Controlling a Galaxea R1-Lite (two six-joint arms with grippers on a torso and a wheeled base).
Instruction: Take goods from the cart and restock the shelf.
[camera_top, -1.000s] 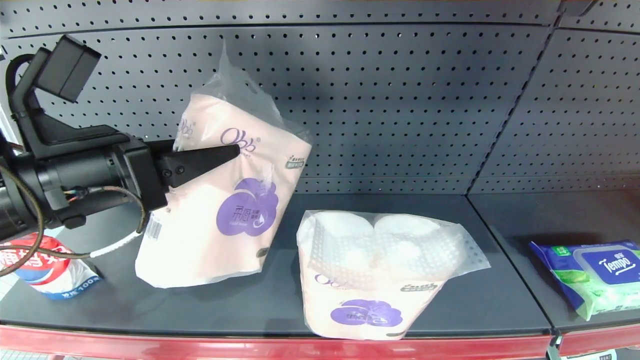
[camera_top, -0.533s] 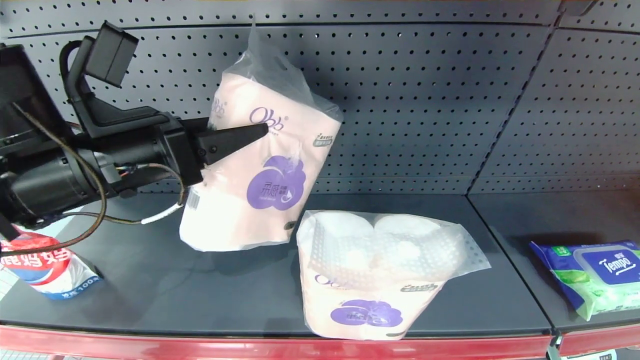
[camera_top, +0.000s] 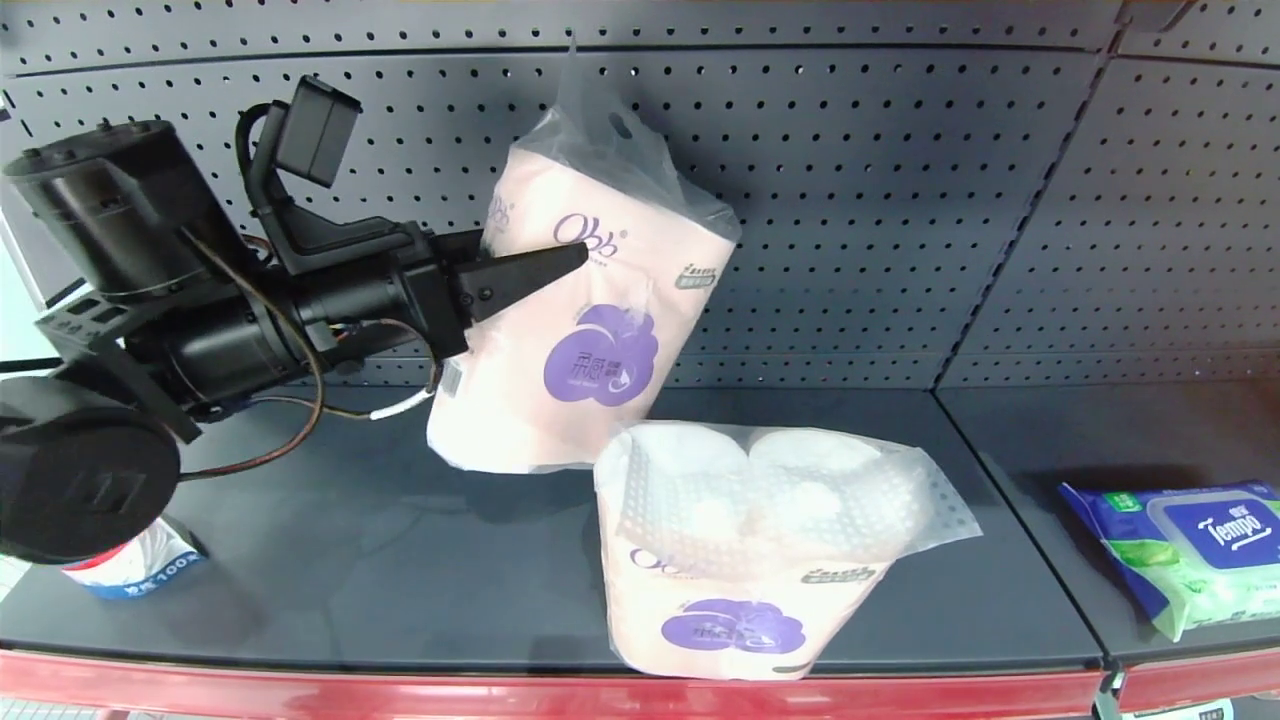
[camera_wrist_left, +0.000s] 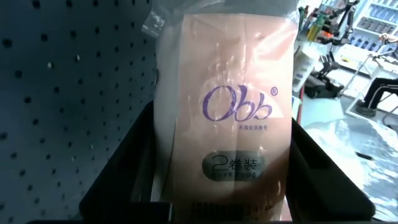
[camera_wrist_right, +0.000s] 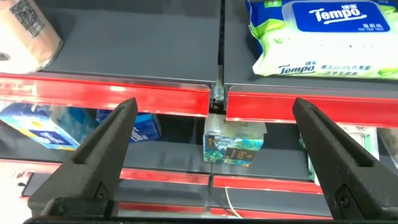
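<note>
Grasping a pink tissue pack (camera_top: 590, 340) in the left end effector (camera_top: 545, 258), clenching it from both sides across its upper part. Holding it tilted, with the clear plastic handle flap pointing up against the pegboard back panel (camera_top: 900, 200). Hanging just above the dark shelf (camera_top: 350, 560), over its middle, and casting a shadow on the deck below.

Hovering just behind and to the left of a second pink tissue pack (camera_top: 740, 560), possibly brushing its top corner, though telling that from the head view is hard. Showing that second pack standing near the red front edge (camera_top: 500, 695), with its rolls visible through the clear top.

Showing farther left a red, white and blue pack (camera_top: 130, 575) lying at the shelf's end, partly hidden by the arm. Showing to the right, on the neighbouring shelf section, a green and blue wet wipes pack (camera_top: 1190, 550) lying flat.

Holding the right end effector (camera_wrist_right: 216, 106) released, fingers spread wide, facing the red front edge where the two sections meet. Showing beyond it a lower shelf carrying blue packs (camera_wrist_right: 37, 127) and a small box (camera_wrist_right: 233, 146).
</note>
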